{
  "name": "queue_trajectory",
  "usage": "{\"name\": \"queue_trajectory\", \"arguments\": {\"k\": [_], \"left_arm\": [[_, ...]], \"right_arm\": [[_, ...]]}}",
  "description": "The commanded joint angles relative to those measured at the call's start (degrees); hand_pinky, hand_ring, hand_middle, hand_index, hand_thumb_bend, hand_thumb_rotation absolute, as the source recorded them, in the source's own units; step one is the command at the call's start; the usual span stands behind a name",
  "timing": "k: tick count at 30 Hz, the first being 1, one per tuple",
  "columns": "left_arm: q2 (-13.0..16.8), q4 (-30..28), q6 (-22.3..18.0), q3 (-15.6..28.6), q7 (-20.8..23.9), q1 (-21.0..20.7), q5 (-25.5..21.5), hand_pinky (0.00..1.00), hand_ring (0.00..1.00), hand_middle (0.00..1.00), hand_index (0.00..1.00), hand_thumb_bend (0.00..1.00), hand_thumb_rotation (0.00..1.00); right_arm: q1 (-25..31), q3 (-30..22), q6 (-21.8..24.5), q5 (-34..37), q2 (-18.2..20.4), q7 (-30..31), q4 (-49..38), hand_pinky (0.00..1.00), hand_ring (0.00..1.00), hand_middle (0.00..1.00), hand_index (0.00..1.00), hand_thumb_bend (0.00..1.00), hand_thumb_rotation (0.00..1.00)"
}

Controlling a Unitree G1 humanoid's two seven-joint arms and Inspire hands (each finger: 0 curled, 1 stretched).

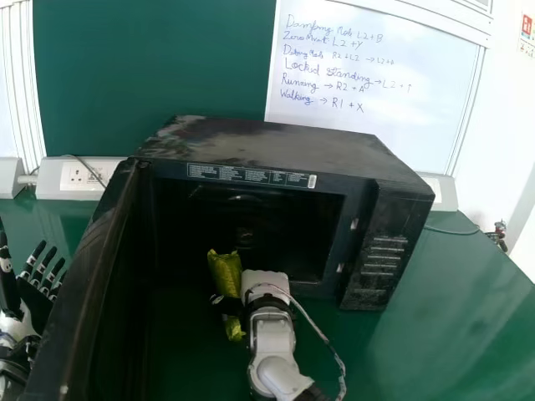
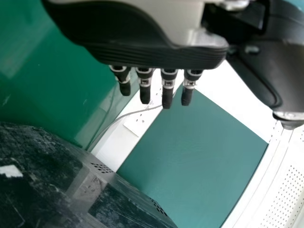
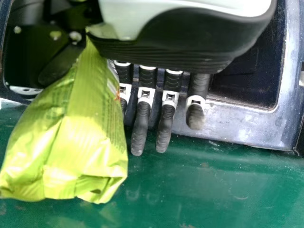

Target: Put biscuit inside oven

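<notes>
While the black oven [image 1: 276,149] stands on the green counter [image 1: 456,301] with its door [image 1: 84,288] swung open, I see the robot's right hand [image 1: 265,282] pinching the yellow-green biscuit packet [image 1: 226,274] between thumb and fingers. The packet is just at the oven's open front, its upper end before the dark cavity. Over by the door's outer side, the left hand [image 1: 35,302] has its fingers spread. Behind the oven is a whiteboard [image 1: 426,83] with handwriting.
</notes>
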Motion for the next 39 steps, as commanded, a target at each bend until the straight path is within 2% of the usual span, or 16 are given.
{"name": "queue_trajectory", "arguments": {"k": [1,15,21,27,35,39], "left_arm": [[0.35,-0.44,0.39,-0.59,0.08,0.08,0.11,0.73,0.78,0.82,0.82,0.77,0.12],[0.68,0.41,-0.06,-0.40,-0.94,0.22,0.16,0.73,0.78,0.81,0.82,0.76,0.12],[0.60,0.74,0.25,-0.13,-0.18,-0.27,-0.21,0.73,0.79,0.82,0.82,0.78,0.11],[1.44,2.02,-0.35,-0.08,-1.29,-0.39,0.18,0.73,0.79,0.83,0.83,0.76,0.12],[1.50,2.80,-0.37,0.36,-0.94,-0.73,-0.55,0.73,0.79,0.83,0.84,0.75,0.11],[1.71,2.93,-0.52,0.35,-1.21,-0.60,-0.28,0.73,0.79,0.82,0.84,0.74,0.11]], "right_arm": [[1.06,-0.79,-0.10,1.91,-1.16,-0.02,1.16,0.08,0.15,0.47,0.74,0.56,0.00],[0.88,-0.99,0.05,2.59,-2.42,1.22,-0.96,0.07,0.13,0.47,0.76,0.56,0.00],[1.09,-2.17,0.23,3.34,-4.68,3.12,-5.72,0.06,0.13,0.47,0.76,0.56,0.00],[0.93,-3.65,0.51,3.43,-7.35,5.10,-10.84,0.07,0.14,0.47,0.75,0.56,0.00],[-1.00,-5.99,0.26,3.40,-9.93,7.31,-14.44,0.09,0.16,0.47,0.79,0.55,0.00],[-2.61,-6.83,-0.49,3.78,-10.72,7.73,-14.66,0.08,0.15,0.47,0.71,0.56,0.00]]}}
